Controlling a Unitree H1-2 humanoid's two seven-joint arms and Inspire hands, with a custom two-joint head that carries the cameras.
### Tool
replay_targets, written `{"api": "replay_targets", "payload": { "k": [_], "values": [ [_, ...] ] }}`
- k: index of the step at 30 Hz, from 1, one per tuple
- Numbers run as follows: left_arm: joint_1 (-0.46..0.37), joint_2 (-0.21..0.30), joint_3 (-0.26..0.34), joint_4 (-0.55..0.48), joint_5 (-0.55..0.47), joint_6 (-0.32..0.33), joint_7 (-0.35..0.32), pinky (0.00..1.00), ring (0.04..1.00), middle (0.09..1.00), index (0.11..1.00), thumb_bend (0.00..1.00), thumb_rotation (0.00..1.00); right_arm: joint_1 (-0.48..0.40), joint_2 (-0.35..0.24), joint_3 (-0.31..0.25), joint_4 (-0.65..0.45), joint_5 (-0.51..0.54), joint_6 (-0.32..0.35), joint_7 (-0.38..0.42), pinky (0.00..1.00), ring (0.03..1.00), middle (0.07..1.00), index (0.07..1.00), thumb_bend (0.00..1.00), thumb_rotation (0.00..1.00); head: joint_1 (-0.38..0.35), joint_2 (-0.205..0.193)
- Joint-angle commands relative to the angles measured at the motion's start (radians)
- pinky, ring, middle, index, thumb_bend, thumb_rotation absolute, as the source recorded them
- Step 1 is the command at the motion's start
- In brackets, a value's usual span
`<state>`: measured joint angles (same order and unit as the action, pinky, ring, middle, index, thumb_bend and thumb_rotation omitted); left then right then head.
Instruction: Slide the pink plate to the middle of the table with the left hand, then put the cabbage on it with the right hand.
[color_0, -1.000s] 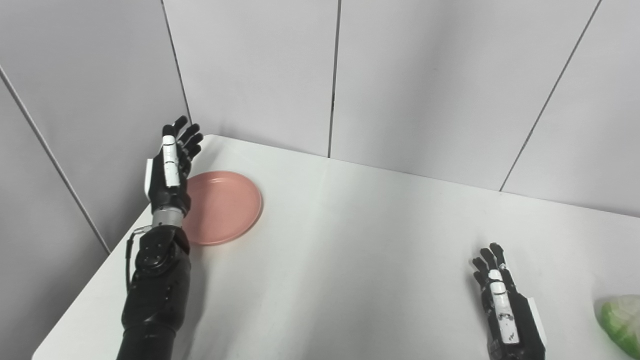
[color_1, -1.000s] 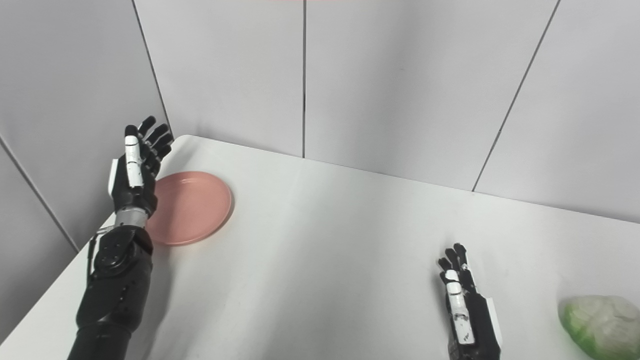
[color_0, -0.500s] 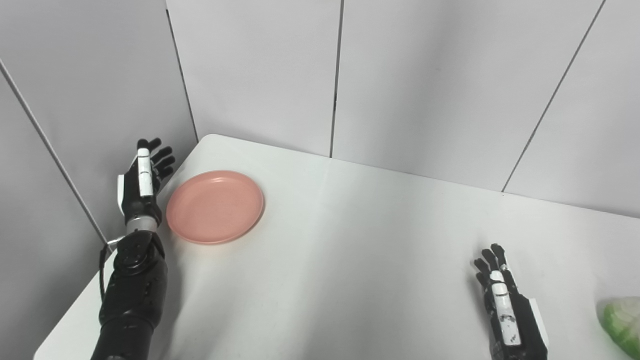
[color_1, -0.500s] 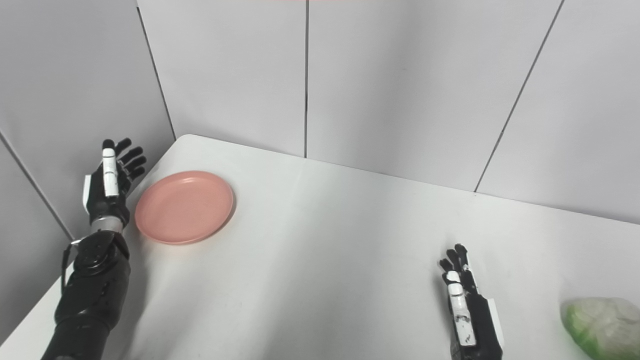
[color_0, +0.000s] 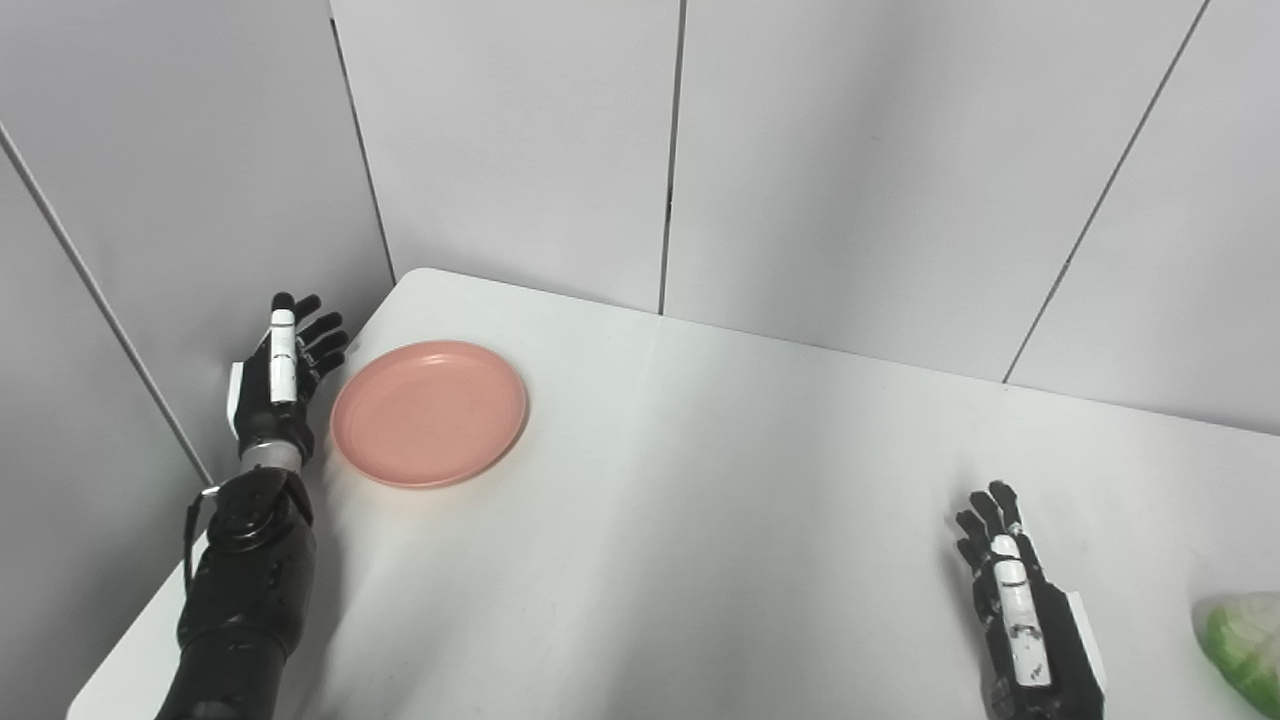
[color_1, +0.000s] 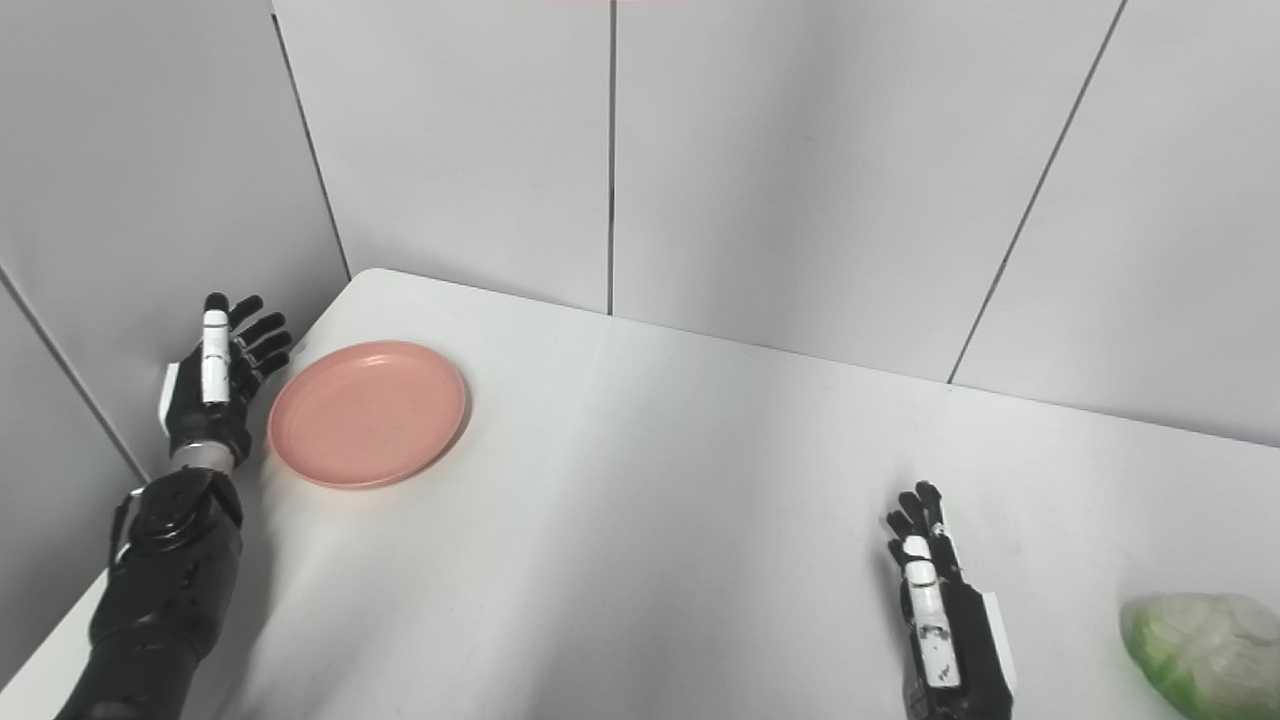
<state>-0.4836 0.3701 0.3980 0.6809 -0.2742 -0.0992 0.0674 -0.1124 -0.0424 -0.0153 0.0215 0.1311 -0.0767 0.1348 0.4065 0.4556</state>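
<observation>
left hand (color_0: 272, 385) at frame left, fingers wide, empty; plate (color_0: 430, 413) just right of it; right hand (color_0: 1030, 640) far.

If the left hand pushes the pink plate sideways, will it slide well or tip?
The pink plate looks shallow and lies flat on the smooth white table, so it will probably slide, not tip. Its low rim gives the left hand little to press on; fingers might ride over it.

No readable text
No letters, numbers, labels or brand marks can be read anywhere in either view.
</observation>
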Motion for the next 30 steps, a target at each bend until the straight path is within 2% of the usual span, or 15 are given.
{"api": "replay_targets", "payload": {
  "k": [1,4,12,15,20,25,30],
  "values": [
    [-0.036,0.020,-0.010,-0.036,-0.007,0.020,-0.019,0.77,0.735,0.733,0.749,0.72,0.90,-0.009,-0.005,-0.002,-0.031,0.000,-0.011,-0.003,1.00,0.957,0.967,0.977,0.46,0.89,-0.001,0.001],
    [-0.021,0.018,-0.032,-0.062,-0.018,0.038,-0.062,0.78,0.742,0.740,0.757,0.73,0.90,-0.010,-0.003,-0.005,-0.035,0.009,-0.002,-0.002,1.00,0.958,0.968,0.976,0.47,0.88,-0.003,0.004],
    [-0.023,-0.016,-0.036,-0.069,-0.095,0.059,-0.147,0.77,0.742,0.739,0.748,0.73,0.88,-0.014,-0.002,-0.003,-0.037,-0.009,-0.022,-0.013,1.00,0.942,0.950,0.968,0.46,0.88,-0.004,0.011],
    [-0.024,-0.033,-0.049,-0.086,-0.105,0.075,-0.157,0.76,0.740,0.740,0.742,0.75,0.85,-0.017,-0.001,-0.005,-0.035,-0.012,-0.022,-0.018,1.00,0.935,0.942,0.966,0.46,0.89,-0.004,0.011],
    [-0.026,-0.060,-0.067,-0.106,-0.113,0.084,-0.179,0.76,0.735,0.737,0.743,0.75,0.87,-0.019,0.000,-0.007,-0.037,0.003,-0.005,-0.016,1.00,0.937,0.944,0.963,0.47,0.87,-0.005,0.014],
    [-0.027,-0.082,-0.068,-0.123,-0.128,0.104,-0.202,0.74,0.728,0.729,0.740,0.75,0.87,-0.021,-0.004,-0.005,-0.027,0.000,-0.022,-0.012,1.00,0.938,0.945,0.964,0.45,0.88,-0.009,0.019],
    [-0.019,-0.103,-0.103,-0.155,-0.116,0.114,-0.225,0.75,0.739,0.735,0.738,0.74,0.88,-0.023,-0.002,-0.006,-0.022,-0.009,-0.028,-0.019,1.00,0.928,0.938,0.961,0.47,0.87,-0.010,0.018]
  ]
}}
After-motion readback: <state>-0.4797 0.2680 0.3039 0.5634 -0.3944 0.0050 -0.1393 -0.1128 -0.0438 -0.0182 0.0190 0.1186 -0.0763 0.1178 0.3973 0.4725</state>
